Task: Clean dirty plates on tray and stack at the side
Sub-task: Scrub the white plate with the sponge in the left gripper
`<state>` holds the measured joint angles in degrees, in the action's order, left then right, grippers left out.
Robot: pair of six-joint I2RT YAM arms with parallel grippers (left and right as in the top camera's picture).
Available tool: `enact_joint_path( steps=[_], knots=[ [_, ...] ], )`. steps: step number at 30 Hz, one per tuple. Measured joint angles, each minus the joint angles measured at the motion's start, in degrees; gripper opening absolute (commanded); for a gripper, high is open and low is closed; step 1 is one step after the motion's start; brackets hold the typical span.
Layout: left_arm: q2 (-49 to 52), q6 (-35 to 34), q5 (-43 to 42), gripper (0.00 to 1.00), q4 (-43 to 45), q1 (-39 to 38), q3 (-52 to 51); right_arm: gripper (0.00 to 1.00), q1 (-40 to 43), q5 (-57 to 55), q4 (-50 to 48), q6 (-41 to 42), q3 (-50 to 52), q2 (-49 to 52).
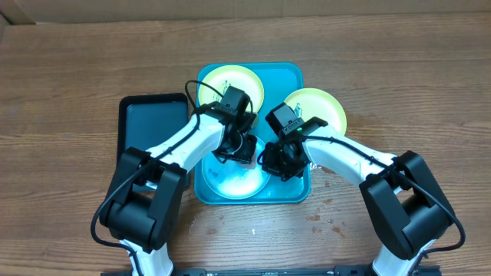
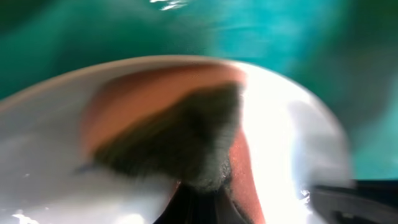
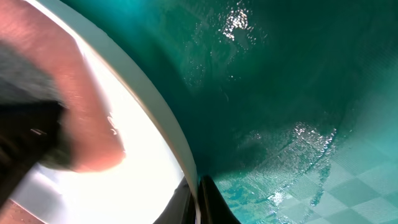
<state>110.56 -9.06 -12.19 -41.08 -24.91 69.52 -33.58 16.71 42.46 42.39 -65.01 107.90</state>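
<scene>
In the near half of the tray [image 1: 290, 74], the left gripper [image 1: 238, 152] clenched a sponge [image 2: 180, 143] against a plate [image 1: 239, 184]. The right gripper [image 1: 279, 162] grasped that plate's rim.

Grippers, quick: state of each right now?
Left gripper: closed on the sponge, though the view is blurred.
Right gripper: apparently closed on the plate rim.

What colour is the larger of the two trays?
Turquoise-blue; the tray shows best in the overhead view.

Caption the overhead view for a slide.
Left arm, right arm meet over a plate in the blue tray; second plate behind, third plate across its rim.
</scene>
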Motion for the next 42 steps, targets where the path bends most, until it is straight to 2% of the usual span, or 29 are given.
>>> enact_joint_path(
  steps=[8,12,16,23,30,36,42],
  knots=[
    [1.0,-2.7,13.9,0.04,-6.7,4.7,4.0,0.04,0.0,0.1,0.0,0.0,0.0,0.0],
    [1.6,-2.9,15.2,0.04,-9.1,5.2,5.2,0.04,0.0,0.1,0.0,0.0,0.0,0.0],
    [1.9,-2.5,12.5,0.04,-9.3,5.5,5.5,0.04,0.0,0.1,0.1,0.0,0.0,0.0],
    [1.9,0.6,-1.4,0.04,-3.5,5.7,3.3,0.04,0.2,-0.2,1.2,0.0,0.0,0.0],
    [2.1,2.0,-8.1,0.04,-7.7,1.3,2.6,0.04,0.2,-0.2,1.2,0.0,0.0,0.0],
    [2.1,0.5,-6.3,0.04,-13.1,0.9,2.5,0.04,0.2,-0.2,1.2,0.0,0.0,0.0],
    [1.7,-8.1,2.2,0.04,-16.2,-0.6,2.5,0.04,-0.6,1.1,0.5,0.0,0.1,0.0]
  ],
)
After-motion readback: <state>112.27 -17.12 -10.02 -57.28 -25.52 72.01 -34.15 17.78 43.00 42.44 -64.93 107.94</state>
